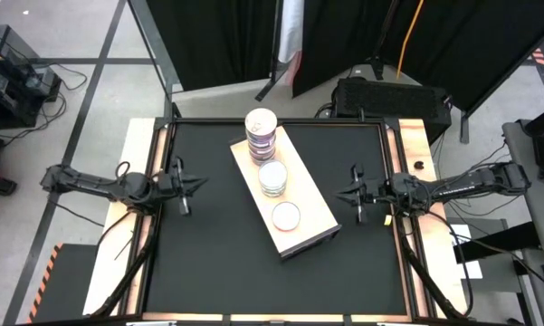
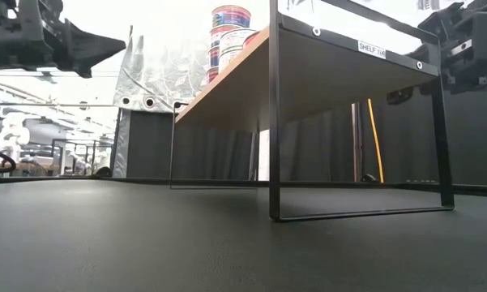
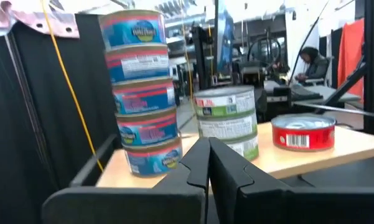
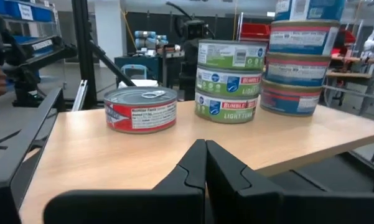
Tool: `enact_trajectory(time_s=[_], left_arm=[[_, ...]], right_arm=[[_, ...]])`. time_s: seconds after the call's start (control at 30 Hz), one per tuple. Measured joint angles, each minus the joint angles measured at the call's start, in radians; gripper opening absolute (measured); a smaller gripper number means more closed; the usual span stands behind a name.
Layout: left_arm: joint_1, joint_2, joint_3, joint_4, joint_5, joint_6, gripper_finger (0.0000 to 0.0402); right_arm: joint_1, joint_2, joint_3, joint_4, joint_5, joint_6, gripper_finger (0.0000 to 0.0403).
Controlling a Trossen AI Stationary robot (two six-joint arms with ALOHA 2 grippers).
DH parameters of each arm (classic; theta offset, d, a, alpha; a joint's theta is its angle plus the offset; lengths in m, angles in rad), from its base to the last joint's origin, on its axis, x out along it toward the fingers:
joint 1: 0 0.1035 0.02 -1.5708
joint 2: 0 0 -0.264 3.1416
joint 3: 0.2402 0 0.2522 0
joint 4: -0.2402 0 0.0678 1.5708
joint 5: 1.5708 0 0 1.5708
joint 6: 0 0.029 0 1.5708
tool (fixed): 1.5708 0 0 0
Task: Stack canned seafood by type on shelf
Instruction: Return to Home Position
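The canned seafood stands in three groups on the shelf, a light-wood board on a black wire frame. A tall stack of several blue-and-pink tins stands at the far end. Three green-labelled tins form the middle stack. A single red tin sits toward the near end. My left gripper is shut and empty at the table's left side. My right gripper is shut and empty at the right side, level with the shelf top.
The black tabletop lies bare on both sides of the shelf. The shelf stands slantwise across the table's middle on thin black legs. Black curtains and a stand are beyond the far edge. A person sits at a desk in the room behind.
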Motion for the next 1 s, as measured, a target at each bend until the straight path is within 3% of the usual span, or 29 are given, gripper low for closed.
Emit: enact_trajectory(time_s=[0.37,0.8,1.0], left_arm=[[0.000,-0.261,-0.001,-0.242,-0.010,0.021,0.0010],[0.001,-0.267,0.001,-0.255,-0.045,0.036,0.0010],[0.016,-0.267,0.001,-0.273,0.011,0.029,0.0010]], right_arm=[[0.000,-0.072,0.000,-0.036,-0.039,0.031,0.0000],[-0.001,-0.355,0.000,-0.349,-0.014,0.081,0.0000],[-0.001,-0.473,0.000,-0.526,-0.009,0.124,0.0000]])
